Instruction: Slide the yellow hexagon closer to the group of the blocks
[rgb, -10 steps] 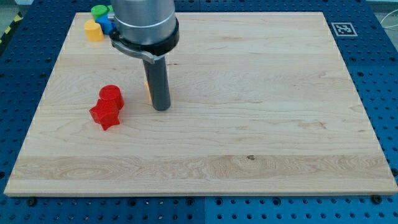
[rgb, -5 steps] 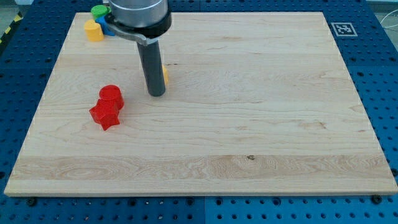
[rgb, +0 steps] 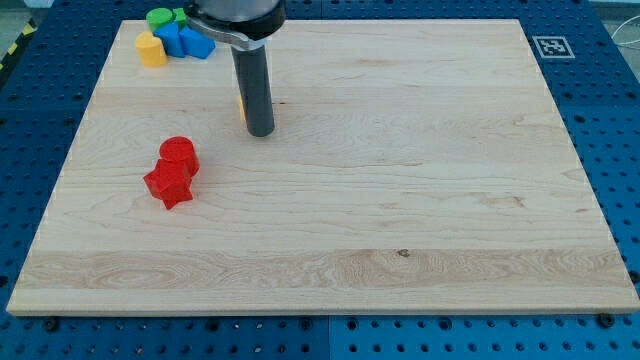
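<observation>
The yellow hexagon (rgb: 242, 106) is being largely hidden behind the rod, only a sliver showing at its left side, in the table's upper-left quarter. My tip (rgb: 260, 131) is being held against it; no fingers are being carried. The block group (rgb: 175, 40) is lying at the top-left corner. Contact is best being kept behind the hexagon's centre, steering clear of the red blocks (rgb: 173, 171).

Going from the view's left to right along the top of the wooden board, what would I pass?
Yellow block → green block → blue blocks → dark rod, my tip → black-and-white marker tag.
</observation>
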